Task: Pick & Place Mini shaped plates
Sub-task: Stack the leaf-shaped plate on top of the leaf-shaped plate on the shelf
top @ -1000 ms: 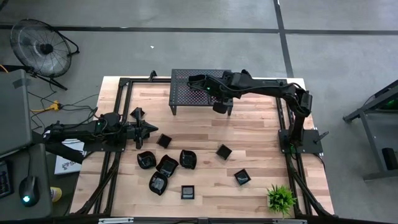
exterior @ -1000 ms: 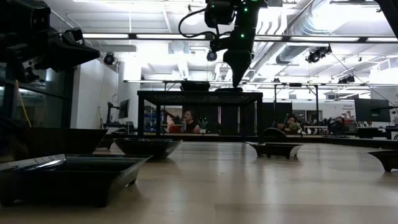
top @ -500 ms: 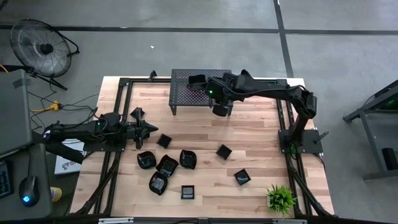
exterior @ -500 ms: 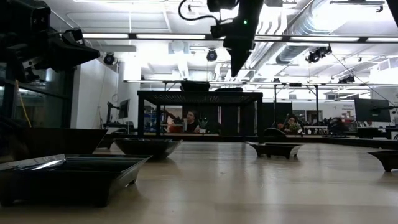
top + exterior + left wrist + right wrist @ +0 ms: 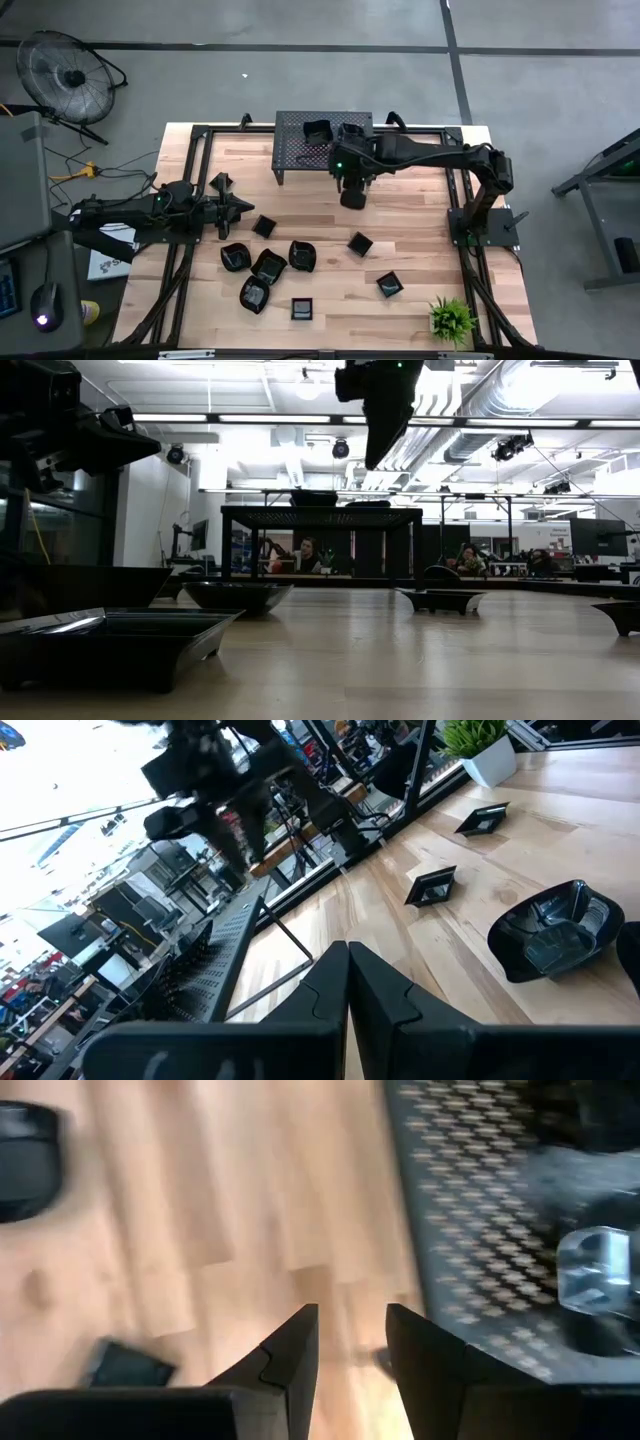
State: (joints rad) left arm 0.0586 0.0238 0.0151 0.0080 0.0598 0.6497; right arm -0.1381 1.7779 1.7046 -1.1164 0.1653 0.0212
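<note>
The right gripper [image 5: 352,196] hangs parted and empty just off the front edge of the perforated stand [image 5: 295,140], where two mini shaped plates [image 5: 318,131] sit. Descending blind toward the plates [image 5: 361,243] on the table in front of the stand, it could clip a rim and flip one.

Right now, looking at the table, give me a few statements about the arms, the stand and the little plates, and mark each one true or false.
1. Two mini plates sit on the perforated stand. True.
2. The right gripper holds a plate. False: its fingers are apart with nothing between them.
3. The left gripper is shut. True.
4. The potted plant stands on the stand. False: it stands at the table's near right corner.
5. The table holds no plates. False: several mini plates lie on the wood, some of them square.
</note>
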